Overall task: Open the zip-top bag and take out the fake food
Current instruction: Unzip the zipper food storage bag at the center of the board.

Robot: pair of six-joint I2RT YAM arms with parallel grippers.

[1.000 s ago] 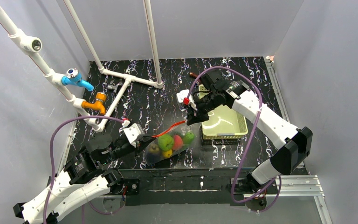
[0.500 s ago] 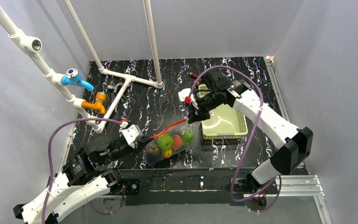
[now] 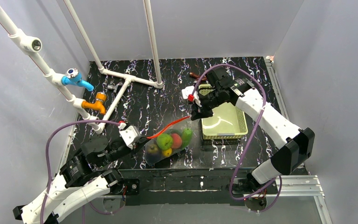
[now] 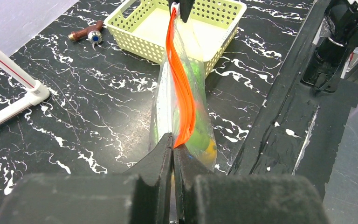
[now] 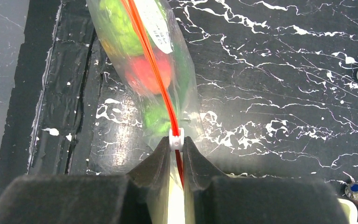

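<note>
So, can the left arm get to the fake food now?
Probably not. The left fingers are shut on the zip-top bag at one end of its orange strip, the right fingers grip the white slider, and the fake food sits enclosed in plastic.

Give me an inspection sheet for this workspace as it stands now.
Surface: black white-veined table top.
Job's things: zip-top bag stretched between both grippers, orange zipper strip uppermost. The fake food is all inside it.
Clutter: yellow-green perforated basket right of the bag, with a brown-handled object behind it.
Grippers: left gripper shut on one end of the strip; right gripper shut on the white slider at the other end.
Cables: a purple cable loops over the left arm and another over the right.
Surroundings: white pipe frame with blue fitting and orange fitting; grey walls.
</note>
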